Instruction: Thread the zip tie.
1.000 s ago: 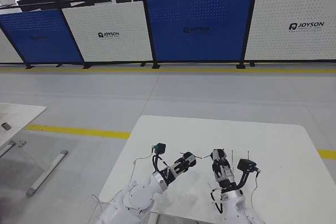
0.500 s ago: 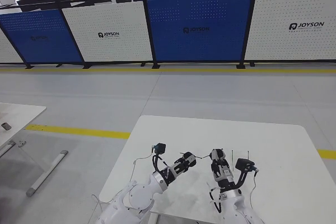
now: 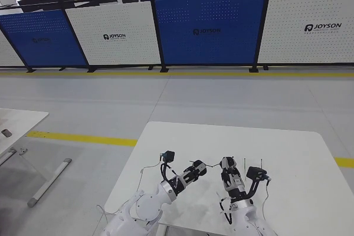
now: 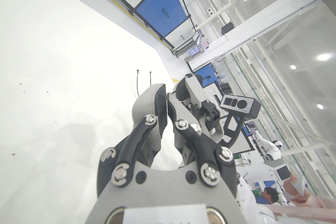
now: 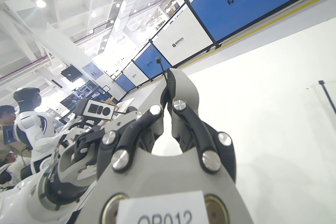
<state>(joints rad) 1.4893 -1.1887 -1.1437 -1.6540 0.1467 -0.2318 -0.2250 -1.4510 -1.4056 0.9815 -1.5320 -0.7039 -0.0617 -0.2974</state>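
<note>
- Left tool (image 4: 167, 100): fingers pressed together, pinching the tail end of the zip tie (image 5: 158, 60).
- Zip tie: held above the surface (image 3: 283, 147), spanning the gap between both tools.
- Right tool (image 5: 168, 78): closed on the zip tie just behind its head.
- Two spare ties (image 4: 137, 80): lying side by side on the surface, right of the right tool.

Black zip tie (image 5: 158, 60), thin strap w/ square head, sticks up just above frame ctr, nipped in right gripper (image 5: 168, 76) closed tips. Two spare ties (image 4: 137, 82) lie flat, parallel, side by side, mid-frame.
</note>
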